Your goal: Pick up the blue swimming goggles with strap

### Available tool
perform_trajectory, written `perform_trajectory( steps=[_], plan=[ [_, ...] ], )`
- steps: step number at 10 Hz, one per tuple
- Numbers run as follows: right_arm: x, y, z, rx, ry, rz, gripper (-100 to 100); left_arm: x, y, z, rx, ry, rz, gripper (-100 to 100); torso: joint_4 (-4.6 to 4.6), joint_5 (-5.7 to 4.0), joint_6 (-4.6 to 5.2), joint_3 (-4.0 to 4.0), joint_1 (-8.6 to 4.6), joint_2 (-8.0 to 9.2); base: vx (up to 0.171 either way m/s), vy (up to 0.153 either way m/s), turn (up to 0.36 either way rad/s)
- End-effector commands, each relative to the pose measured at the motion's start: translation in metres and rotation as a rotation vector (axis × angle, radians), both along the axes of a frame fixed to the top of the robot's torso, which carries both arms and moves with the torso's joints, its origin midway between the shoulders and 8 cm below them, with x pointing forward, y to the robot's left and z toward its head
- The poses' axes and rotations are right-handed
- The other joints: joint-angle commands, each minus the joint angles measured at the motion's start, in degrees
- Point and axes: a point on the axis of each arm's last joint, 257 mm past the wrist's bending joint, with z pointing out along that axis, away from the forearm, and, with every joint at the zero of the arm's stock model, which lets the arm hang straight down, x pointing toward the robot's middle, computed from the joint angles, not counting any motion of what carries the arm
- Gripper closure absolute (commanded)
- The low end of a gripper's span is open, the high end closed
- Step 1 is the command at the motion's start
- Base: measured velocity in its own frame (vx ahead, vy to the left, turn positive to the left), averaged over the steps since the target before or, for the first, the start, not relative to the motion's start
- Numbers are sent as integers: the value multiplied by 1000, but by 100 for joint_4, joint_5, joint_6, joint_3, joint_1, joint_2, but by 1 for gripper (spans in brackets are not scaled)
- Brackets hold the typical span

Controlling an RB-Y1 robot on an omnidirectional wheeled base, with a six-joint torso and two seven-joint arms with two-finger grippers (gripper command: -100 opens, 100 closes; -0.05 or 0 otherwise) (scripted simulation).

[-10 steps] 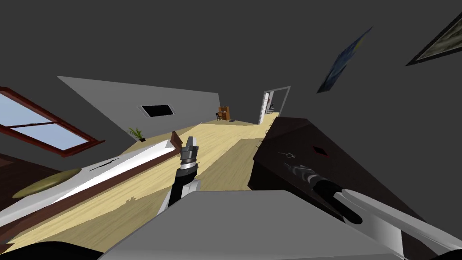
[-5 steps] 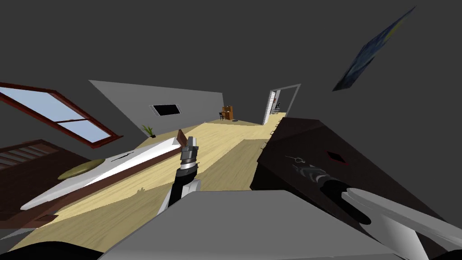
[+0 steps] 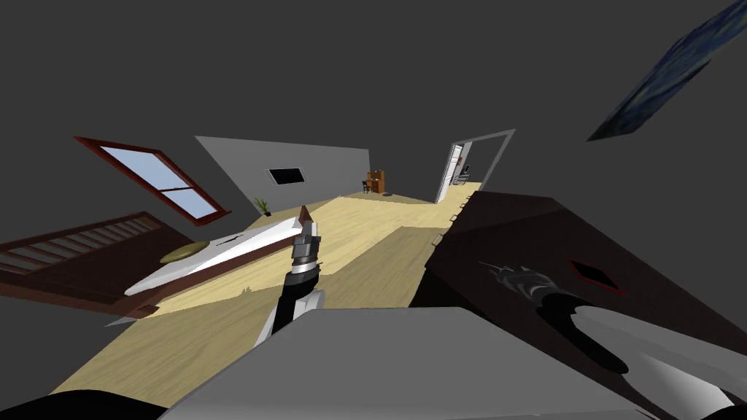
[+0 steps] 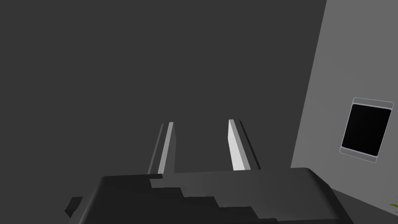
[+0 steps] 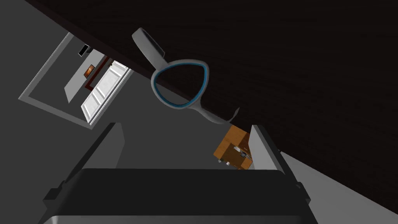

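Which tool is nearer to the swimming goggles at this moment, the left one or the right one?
Right. The open right tool hovers just short of the swimming goggles on the dark brown cabinet; the left tool is far off to their left.

The goggles (image 5: 180, 83) have a smooth, plastic-looking grey frame with a thin blue inner rim. The surface (image 3: 554, 233) is dark brown wood, matt, with a faint grain. The floor (image 3: 350, 248) is pale, matt wooden planking.
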Motion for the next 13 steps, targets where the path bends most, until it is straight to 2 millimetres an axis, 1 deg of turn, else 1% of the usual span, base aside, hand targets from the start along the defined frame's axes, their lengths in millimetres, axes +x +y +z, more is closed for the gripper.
perform_trajectory(
  steps=[1,2,3,4,5,6,7,8,12,13],
  plan=[
    [-12,-17,0,-73,49,1,-100,0,0,0,0,0,0,0,0,0,0,0,0,0,22,4,165],
    [-17,-21,-2,-87,66,0,-100,0,0,0,0,0,0,0,0,0,-1,0,0,1,19,2,130],
    [-12,-18,-1,-74,52,-1,-100,0,0,0,0,0,0,0,0,-1,1,1,-2,2,9,-2,19],
    [-13,-19,-1,-77,54,-1,0,0,0,0,0,0,0,0,2,-1,3,4,-1,7,0,0,0],
    [-17,-25,-7,-76,55,-17,-100,0,0,0,0,0,0,0,3,-1,3,6,-1,10,29,-17,125],
    [-19,-28,-10,-75,56,-25,-100,0,0,0,0,0,0,0,1,-3,0,2,-7,3,43,-47,105],
    [-18,-26,-8,-76,55,-20,-100,0,0,0,0,0,0,0,0,-5,2,-1,-18,-2,18,-25,16],
    [-18,-26,-9,-76,56,-20,100,0,0,0,0,0,0,0,1,-4,3,2,-12,3,0,0,0],
    [-19,-26,-9,-79,59,-18,100,0,0,0,0,0,0,0,9,-6,6,12,-5,17,0,-1,-1],
    [-19,-26,-9,-80,60,-18,0,0,0,0,0,0,0,0,11,-7,6,14,-6,19,0,0,0]
  ],
)
